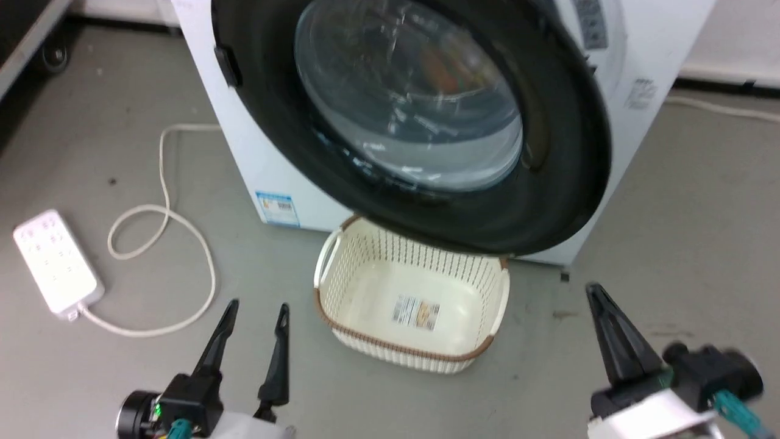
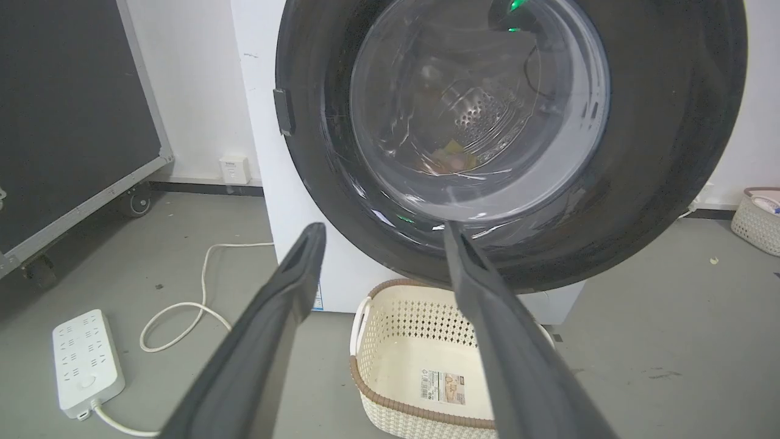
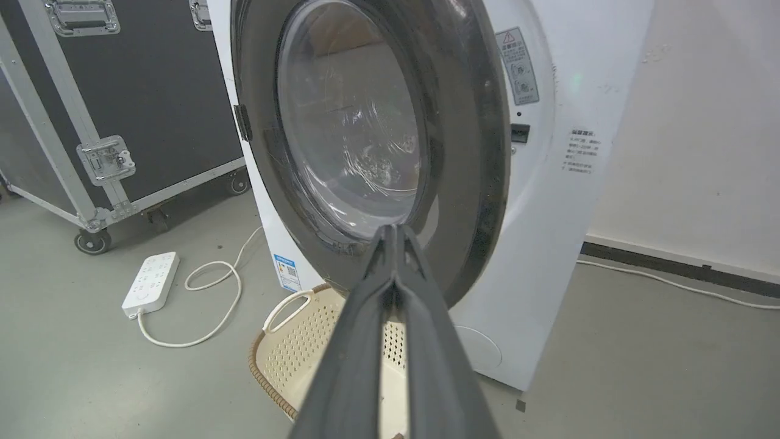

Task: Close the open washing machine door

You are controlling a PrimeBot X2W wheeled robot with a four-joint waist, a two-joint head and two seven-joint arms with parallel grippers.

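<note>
One washing machine, white, one blue label low on its front. One washing machine door, a round black ring with one bulging glass window. It stands off the machine's front, not flush, with its small latch tab on the view-left edge. In the left wrist view the steel drum shows through the glass. One cream basket sits on the grey floor just in front of the machine, and in the head view its rear rim is tucked under the door's lower edge. One white power strip with one looping cord lies on the floor to the left. One black wheeled case is beside the machine in the right wrist view. A second, smaller basket sits far off at the edge of the left wrist view. Two grippers. The left gripper is low in the head view, fingers spread apart with a clear gap, holding nothing and touching nothing. The right gripper has its fingers pressed together to a point, nothing between them, and hangs above the floor. The door is ahead of and above both grippers, apart from each. The left gripper's fingers point toward its lower half. The right gripper sits off the door's lower right edge, and in its wrist view the closed tips line up with the door's bottom rim.
</note>
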